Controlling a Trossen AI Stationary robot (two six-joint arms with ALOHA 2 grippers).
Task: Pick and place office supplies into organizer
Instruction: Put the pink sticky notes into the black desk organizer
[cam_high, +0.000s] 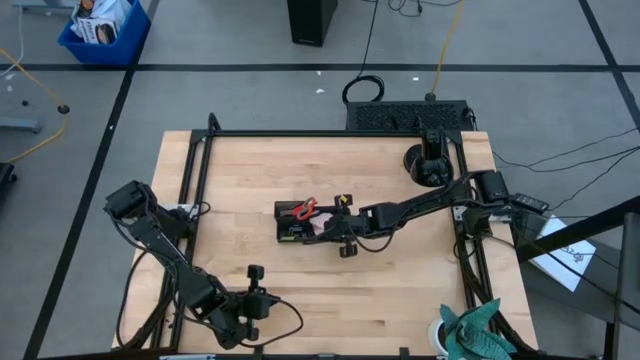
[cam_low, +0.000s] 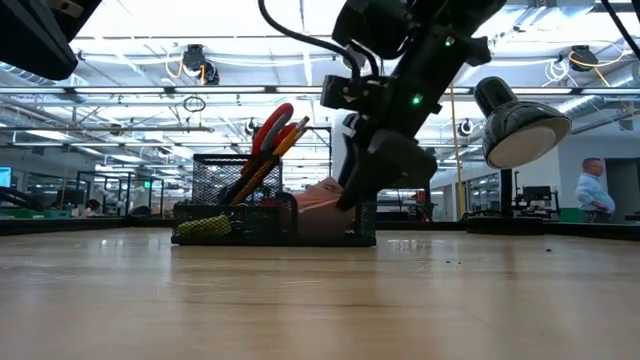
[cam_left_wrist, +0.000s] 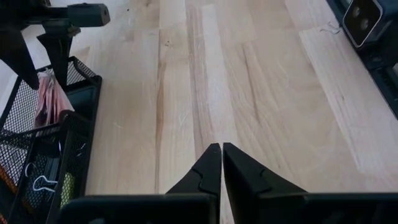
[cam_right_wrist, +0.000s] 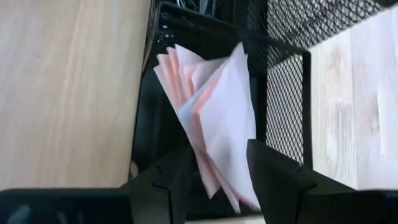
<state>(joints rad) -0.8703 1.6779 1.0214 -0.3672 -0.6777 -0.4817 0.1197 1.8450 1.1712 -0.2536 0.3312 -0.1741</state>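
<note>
High view shows the left gripper (cam_high: 254, 272) waiting near the front edge of the wooden surface (cam_high: 400, 290), well apart from the work, and the left wrist view shows its jaws shut with nothing between them. Farther right, at the middle of the surface, stands the organizer (cam_high: 296, 222), a black mesh tray that already holds the red-handled scissors (cam_high: 303, 209) and, in the low view, orange pencils (cam_low: 262, 165) leaning beside them. At the organizer's right end the right gripper (cam_right_wrist: 214, 171) hangs over a compartment, its jaws standing apart on either side of the pink sticky-note pad (cam_right_wrist: 214, 115); whether the pads touch the paper cannot be told, but the hold looks slack or released. The pad sits inside the compartment, tilted, its sheets fanned and curling apart. It would likely handle as a very light, soft thing: loose leaves bend, slip over one another and could catch on a finger as it lifts away. A firmer hold would probably be across the bound edge, where the sheets are glued together, not the splayed free corners. A small binder clip (cam_left_wrist: 41, 183) lies in another compartment, seen from the left wrist.
</note>
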